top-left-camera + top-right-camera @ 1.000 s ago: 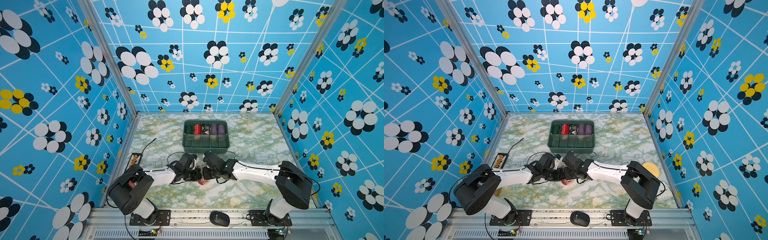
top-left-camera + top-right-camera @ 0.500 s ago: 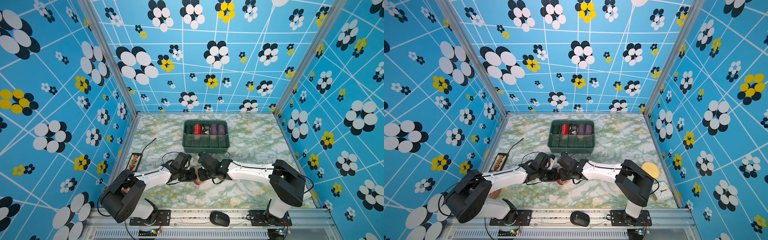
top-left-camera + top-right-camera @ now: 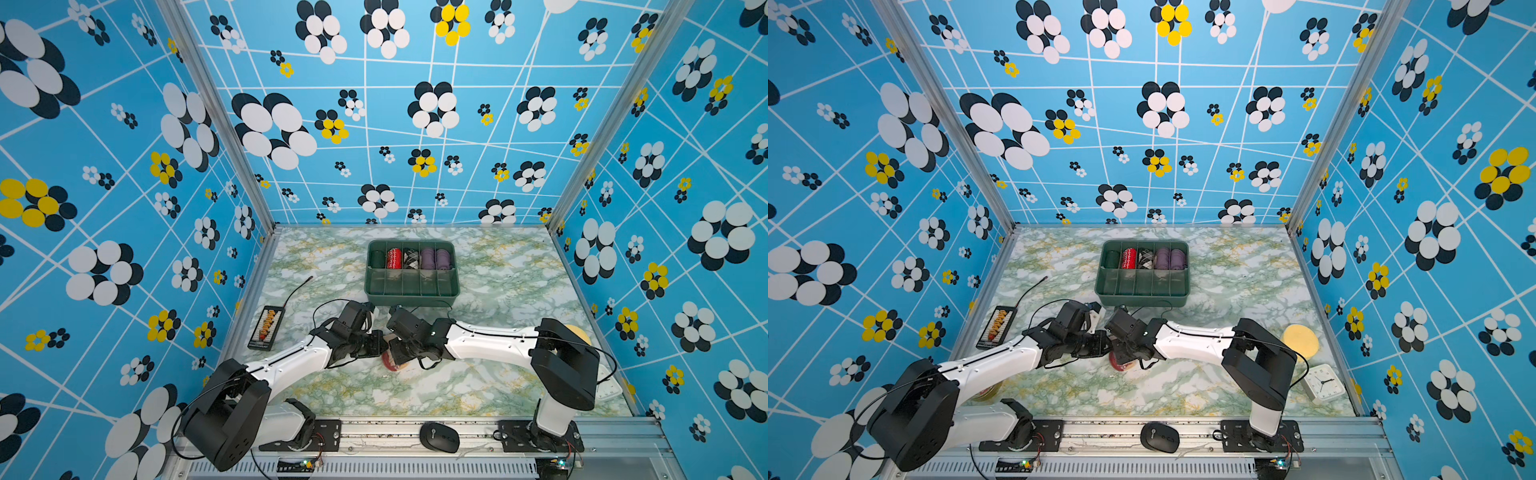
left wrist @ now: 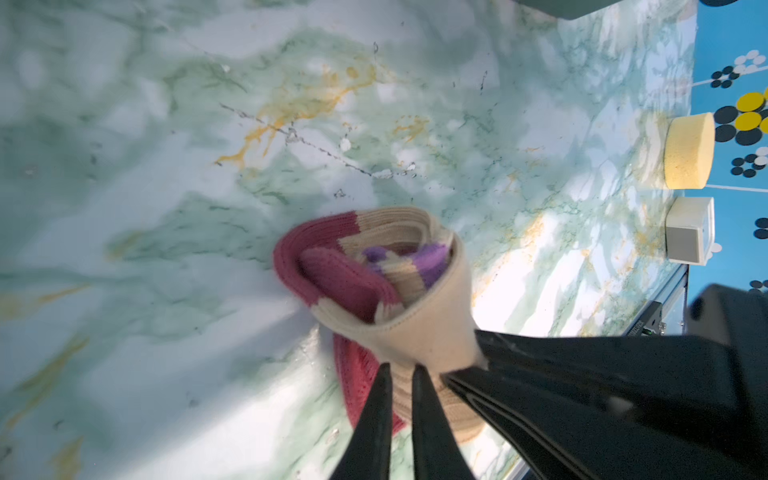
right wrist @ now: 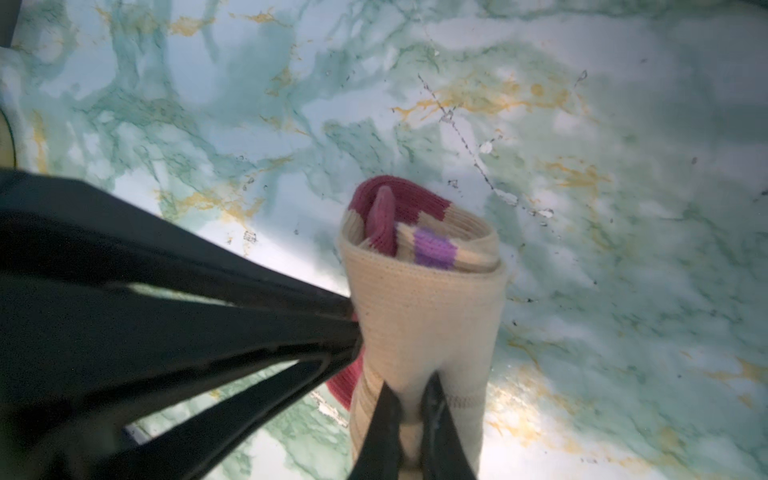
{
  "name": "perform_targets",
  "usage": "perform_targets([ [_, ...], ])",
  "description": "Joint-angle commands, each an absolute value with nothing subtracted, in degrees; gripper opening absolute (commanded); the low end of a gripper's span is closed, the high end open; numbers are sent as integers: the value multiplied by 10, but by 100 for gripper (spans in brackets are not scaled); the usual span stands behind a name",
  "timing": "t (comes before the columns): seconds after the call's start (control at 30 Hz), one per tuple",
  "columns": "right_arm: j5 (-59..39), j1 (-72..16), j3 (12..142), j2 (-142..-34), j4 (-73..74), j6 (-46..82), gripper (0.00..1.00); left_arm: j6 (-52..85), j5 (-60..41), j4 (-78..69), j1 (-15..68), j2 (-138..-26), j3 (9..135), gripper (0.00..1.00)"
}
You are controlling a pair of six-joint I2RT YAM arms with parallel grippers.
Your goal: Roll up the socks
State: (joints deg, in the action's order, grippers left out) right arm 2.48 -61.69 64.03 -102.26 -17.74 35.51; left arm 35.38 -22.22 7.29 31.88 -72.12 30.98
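Left wrist view: looking down on the socks (image 4: 415,316), rolled into a tan ribbed bundle, maroon and purple showing at the open end. Lying on the marbled surface (image 4: 208,249), held from one side. Left end effector (image 4: 401,368) nearly together, nothing pinched between the tips. Right end effector (image 5: 409,384) clamped on the tan outer layer, fabric drawn to a point at the grip. In both top views, bundle near the front middle of the surface, mostly hidden under the two wrists, with only a maroon and tan edge visible. Behind it and apart: green tray (image 3: 411,297), other rolled pairs in its back row. Near the right wall: yellow sponge (image 3: 1301,340) and white clock (image 3: 1323,382).
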Motion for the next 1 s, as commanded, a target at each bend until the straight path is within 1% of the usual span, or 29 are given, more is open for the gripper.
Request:
perform_targets([
  [0.0,14,-630,630,-1060,-247,351,0,368,-215,65,314,-695,290,14],
  [0.13,12,-631,634,-1064,-247,351,0,380,-224,43,314,-689,283,14],
  [0.63,8,-632,625,-1065,-240,354,0,396,-228,-12,351,-757,295,12],
  [0.7,7,-632,625,-1066,-239,354,0,400,-228,-15,358,-763,293,8],
  [0.77,7,-632,625,-1067,-239,354,0,400,-229,-13,366,-770,289,0],
  [0.97,7,-631,623,-1066,-236,355,0,399,-232,-4,381,-779,268,0],
])
